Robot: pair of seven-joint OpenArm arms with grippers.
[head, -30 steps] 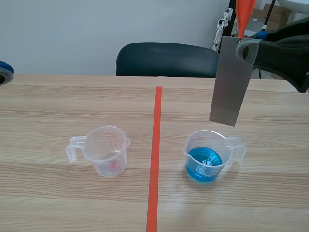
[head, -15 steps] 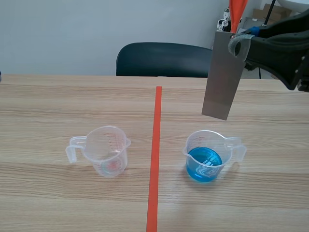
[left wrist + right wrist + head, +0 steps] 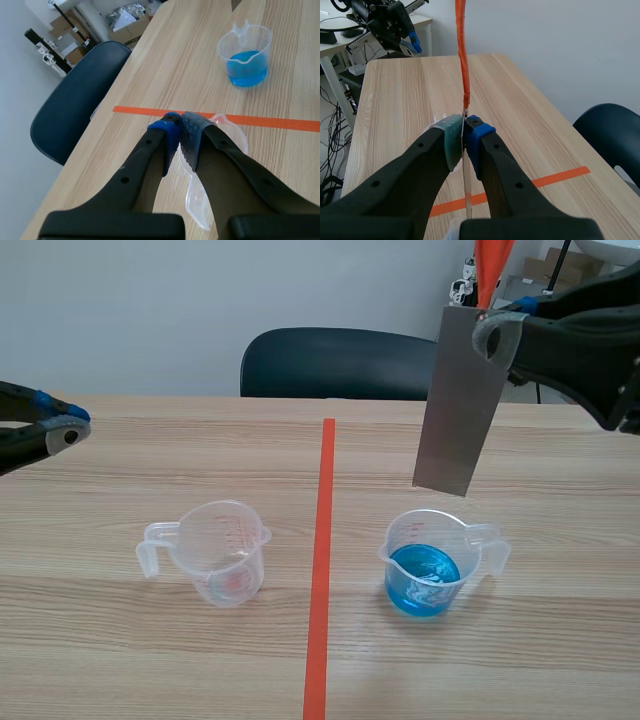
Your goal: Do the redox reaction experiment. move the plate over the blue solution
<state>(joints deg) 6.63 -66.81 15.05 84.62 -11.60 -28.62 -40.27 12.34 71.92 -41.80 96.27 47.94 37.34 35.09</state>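
One grey plate (image 3: 458,405) hangs above the worktop (image 3: 100,640), long side up and down, low end pointing down near the blue-water cup (image 3: 430,562), not touching. Two cups stand there; the other is a clear cup (image 3: 215,552). The right hand (image 3: 497,332) pinches the plate's top. The left hand (image 3: 181,131) is closed on nothing.

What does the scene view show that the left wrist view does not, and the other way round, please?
Only the scene view: the metal plate in full, hanging upright from the right gripper, its lower end clear of the cup of blue liquid. Only the left wrist view: the left gripper seen close, its pads pressed together with nothing between them, above the empty cup. Both: the two cups, the orange tape line, the dark chair and the wooden table.
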